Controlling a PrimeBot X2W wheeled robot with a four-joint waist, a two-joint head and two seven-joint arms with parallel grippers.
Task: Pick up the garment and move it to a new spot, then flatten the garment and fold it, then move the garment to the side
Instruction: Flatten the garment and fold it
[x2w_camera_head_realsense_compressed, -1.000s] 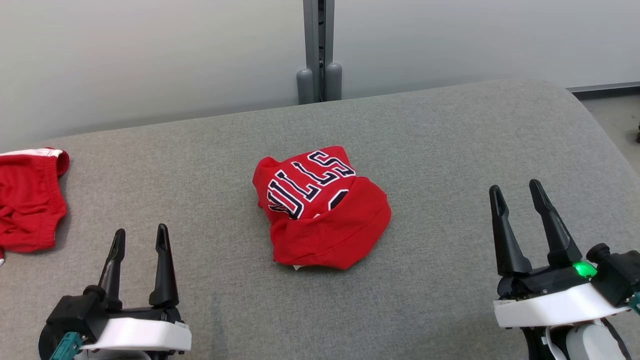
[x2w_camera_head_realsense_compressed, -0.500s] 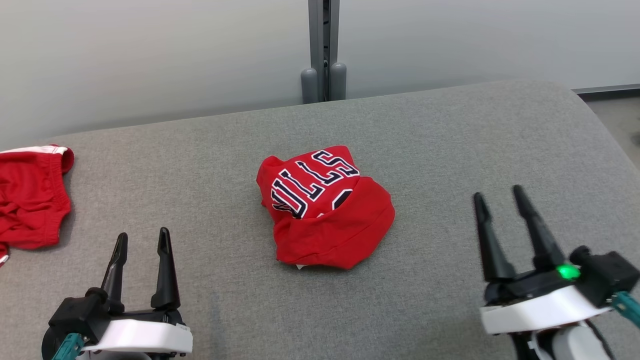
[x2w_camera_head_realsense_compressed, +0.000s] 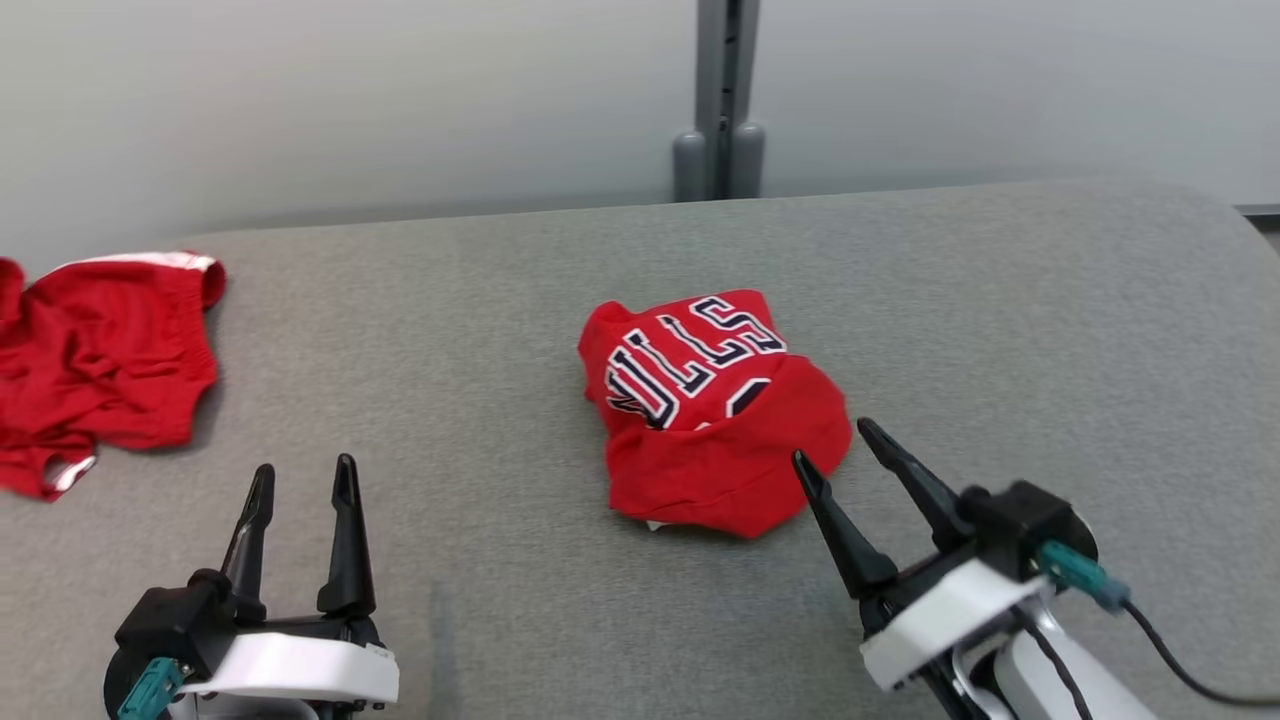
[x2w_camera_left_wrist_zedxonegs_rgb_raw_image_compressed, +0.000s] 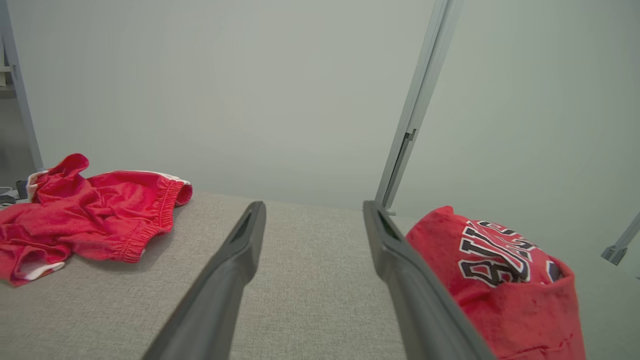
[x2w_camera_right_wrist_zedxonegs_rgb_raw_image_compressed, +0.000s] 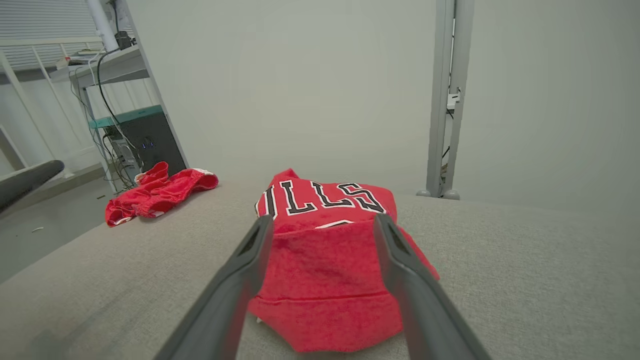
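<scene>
Our right gripper has swung in from the 4 o'clock corner of the head view. It now leans toward 10 o'clock with its fingers spread, the tips at the 4 o'clock hem of the red garment. We cannot tell whether they touch the cloth. Our head camera has turned too, shifting the whole scene toward 3 o'clock. The garment lies crumpled mid-way across the grey padded surface, its dark lettering on top. Our left gripper sits at 7 o'clock, fingers spread, pointing to 12, holding nothing. Red shorts with white trim lie at 9 o'clock.
</scene>
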